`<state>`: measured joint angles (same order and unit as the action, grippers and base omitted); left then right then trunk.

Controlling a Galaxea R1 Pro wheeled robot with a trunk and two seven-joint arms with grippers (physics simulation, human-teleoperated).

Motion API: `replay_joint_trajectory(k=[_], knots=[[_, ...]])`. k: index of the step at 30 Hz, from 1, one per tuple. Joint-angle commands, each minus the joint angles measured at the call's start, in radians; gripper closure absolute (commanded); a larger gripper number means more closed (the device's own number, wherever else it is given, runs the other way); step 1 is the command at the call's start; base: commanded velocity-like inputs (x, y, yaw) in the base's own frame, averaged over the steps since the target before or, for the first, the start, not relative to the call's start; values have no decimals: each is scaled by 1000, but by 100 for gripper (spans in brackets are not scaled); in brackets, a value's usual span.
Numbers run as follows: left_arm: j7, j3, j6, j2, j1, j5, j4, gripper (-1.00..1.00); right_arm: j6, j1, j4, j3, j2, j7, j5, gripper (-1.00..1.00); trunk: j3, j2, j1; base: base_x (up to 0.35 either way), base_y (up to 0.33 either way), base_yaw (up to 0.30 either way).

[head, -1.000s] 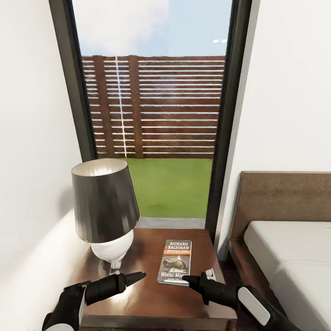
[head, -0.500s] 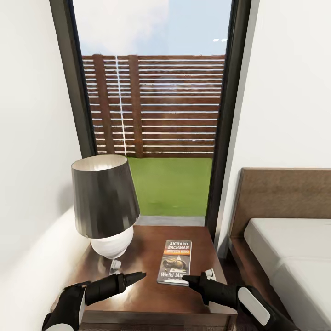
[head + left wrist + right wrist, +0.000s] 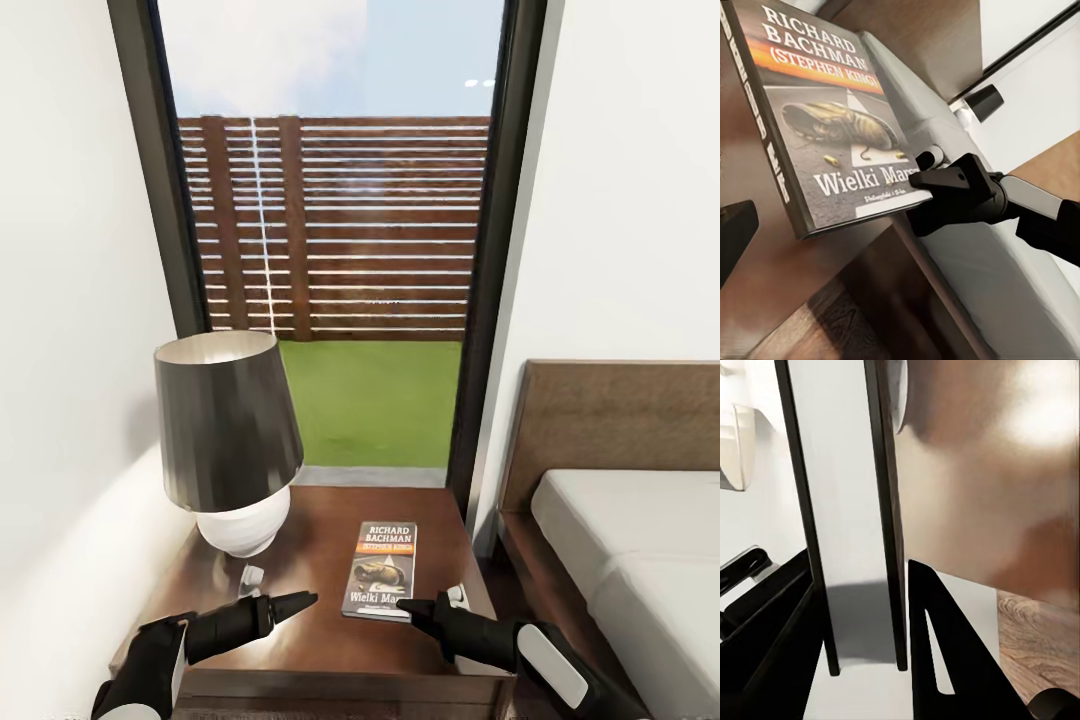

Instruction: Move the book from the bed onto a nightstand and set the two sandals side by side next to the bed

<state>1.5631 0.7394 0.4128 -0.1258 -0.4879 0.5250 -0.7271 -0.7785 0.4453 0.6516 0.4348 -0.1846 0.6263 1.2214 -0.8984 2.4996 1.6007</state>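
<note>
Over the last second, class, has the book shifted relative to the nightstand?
Yes. The book is held in the right gripper and moves with the robot.

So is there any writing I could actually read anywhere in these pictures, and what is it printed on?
All of it is on the book held in the right gripper:
"RICHARD BACHMAN": white letters at the top of the cover.
"(STEPHEN KING)": on the orange band, legible in the left wrist view.
"Wielki Mars": lower cover; the word's end is hidden behind the right gripper.
A small line under that title is too small to read.
The spine lettering is too blurred to read.
</note>
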Motion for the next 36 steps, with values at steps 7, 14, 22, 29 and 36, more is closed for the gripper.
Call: replay_joint_trajectory(k=[7, 14, 22, 29, 36], knots=[[8, 6, 11, -2, -1, 10, -1, -100, -2, 1, 0, 4, -1, 2, 6, 100, -28, 2, 3, 0, 0, 0], [8, 7, 11, 0, -1, 10, -1, -100, -2, 1, 0, 4, -1, 2, 6, 100, -32, 2, 3, 6, 0, 0], [8, 8, 11, 0, -1, 10, -1, -100, -2, 1, 0, 4, -1, 2, 6, 100, -32, 2, 3, 223, 0, 0], [8, 8, 11, 0, -1, 10, -1, -100, -1, 1, 0, 4, -1, 3, 6, 100, -32, 2, 3, 33, 0, 0], [8, 8, 11, 0, -1, 10, -1, -100, -1, 1, 0, 4, -1, 2, 6, 100, -32, 2, 3, 136, 0, 0]])
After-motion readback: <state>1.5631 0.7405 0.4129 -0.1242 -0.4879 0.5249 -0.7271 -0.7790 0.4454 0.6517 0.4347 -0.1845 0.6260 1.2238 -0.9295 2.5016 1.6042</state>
